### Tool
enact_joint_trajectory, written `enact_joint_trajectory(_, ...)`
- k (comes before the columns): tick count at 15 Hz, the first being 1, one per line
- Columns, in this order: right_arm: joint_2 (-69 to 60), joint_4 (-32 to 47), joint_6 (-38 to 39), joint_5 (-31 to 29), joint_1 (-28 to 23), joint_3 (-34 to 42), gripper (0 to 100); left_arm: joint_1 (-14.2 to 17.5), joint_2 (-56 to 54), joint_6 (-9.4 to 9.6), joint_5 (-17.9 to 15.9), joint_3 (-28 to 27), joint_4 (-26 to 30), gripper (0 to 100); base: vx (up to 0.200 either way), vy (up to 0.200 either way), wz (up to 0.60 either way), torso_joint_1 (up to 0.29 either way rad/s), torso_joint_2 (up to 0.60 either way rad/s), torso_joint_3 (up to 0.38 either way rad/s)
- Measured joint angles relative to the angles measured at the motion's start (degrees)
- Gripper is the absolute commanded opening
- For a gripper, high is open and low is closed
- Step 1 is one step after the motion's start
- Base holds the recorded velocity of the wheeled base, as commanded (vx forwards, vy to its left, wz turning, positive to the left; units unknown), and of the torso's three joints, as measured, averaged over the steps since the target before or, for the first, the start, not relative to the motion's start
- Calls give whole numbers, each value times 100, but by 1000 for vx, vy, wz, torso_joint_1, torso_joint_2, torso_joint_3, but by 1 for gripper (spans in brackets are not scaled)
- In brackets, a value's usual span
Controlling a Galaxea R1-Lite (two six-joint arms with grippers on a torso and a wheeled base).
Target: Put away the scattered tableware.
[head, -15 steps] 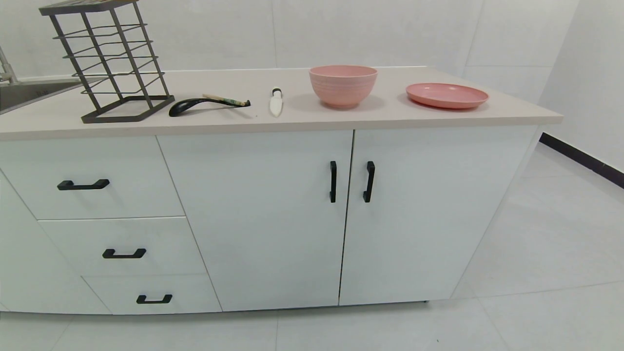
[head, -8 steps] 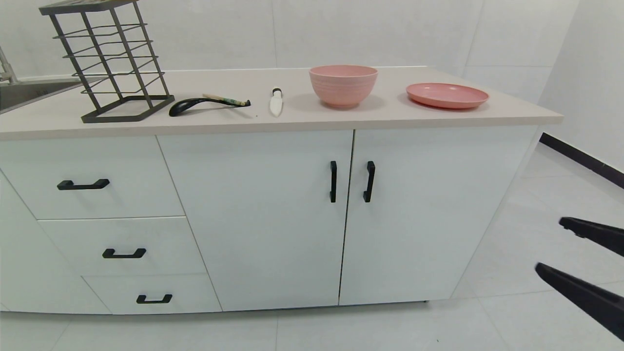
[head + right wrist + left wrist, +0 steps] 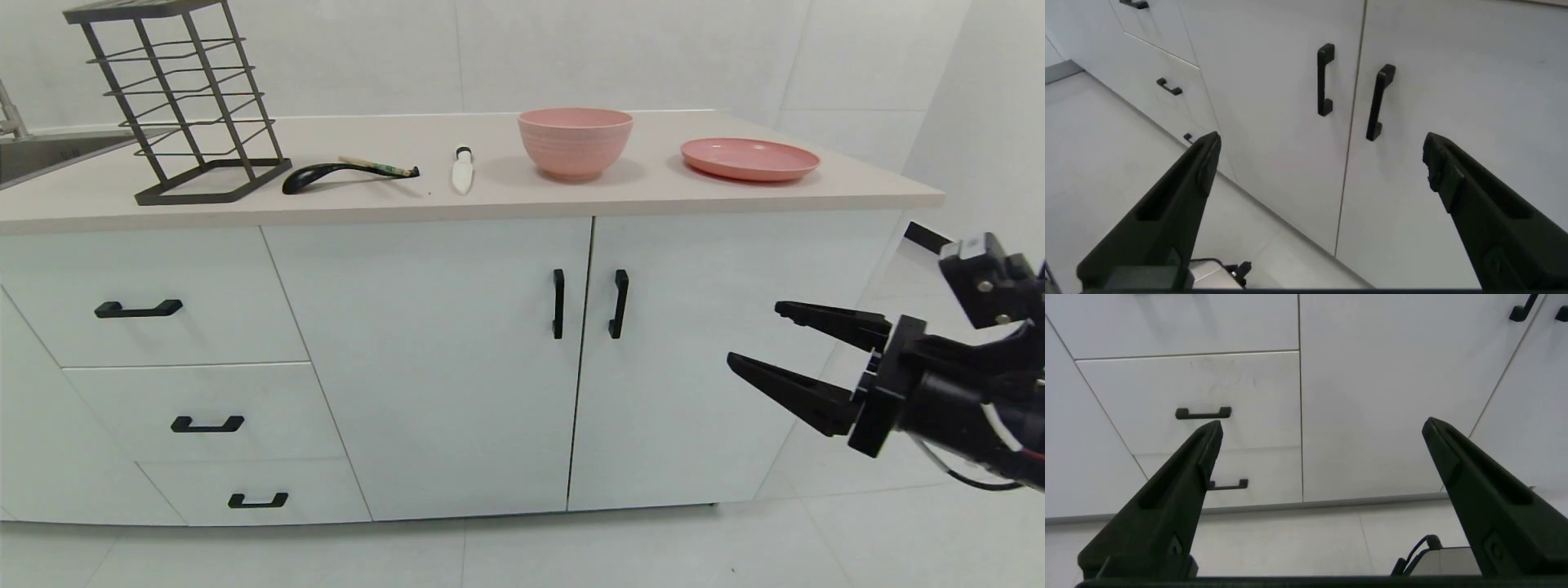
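Note:
On the beige countertop [image 3: 735, 196] stand a pink bowl [image 3: 575, 142] and, to its right, a flat pink plate [image 3: 749, 158]. Left of the bowl lie a small white knife [image 3: 462, 171], a black spoon [image 3: 318, 175] and a pair of chopsticks [image 3: 377, 167] across the spoon's handle. A dark wire rack [image 3: 184, 102] stands at the counter's left. My right gripper [image 3: 753, 335] is open and empty, low in front of the right cabinet door [image 3: 718, 359], well below the counter. My left gripper [image 3: 1319, 437] is open, empty, facing the lower drawers [image 3: 1200, 400].
A sink [image 3: 49, 151] is set into the counter's far left. Below are three drawers with black handles [image 3: 139, 309] and two doors with vertical black handles [image 3: 558, 304] [image 3: 1325, 79]. Open tiled floor [image 3: 898, 523] lies to the right of the cabinet.
My right gripper has come into the head view from the lower right, moving left toward the right cabinet door. Tableware on the counter has not moved.

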Motion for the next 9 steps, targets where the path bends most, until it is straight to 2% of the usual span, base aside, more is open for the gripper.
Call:
enact_joint_trajectory(2, 595, -619, -191, 88, 57, -83, 100, 0, 0, 0, 0, 0, 0, 100, 0, 0, 0, 0, 0, 0)
enact_joint_trajectory(4, 1182, -1084, -451, 506, 38, -193, 100, 0, 0, 0, 0, 0, 1, 100, 0, 0, 0, 0, 0, 0)
enact_joint_trajectory(9, 2216, -1240, -722, 668, 38, -701, 100, 0, 0, 2, 0, 0, 4, 100, 0, 0, 0, 0, 0, 0)
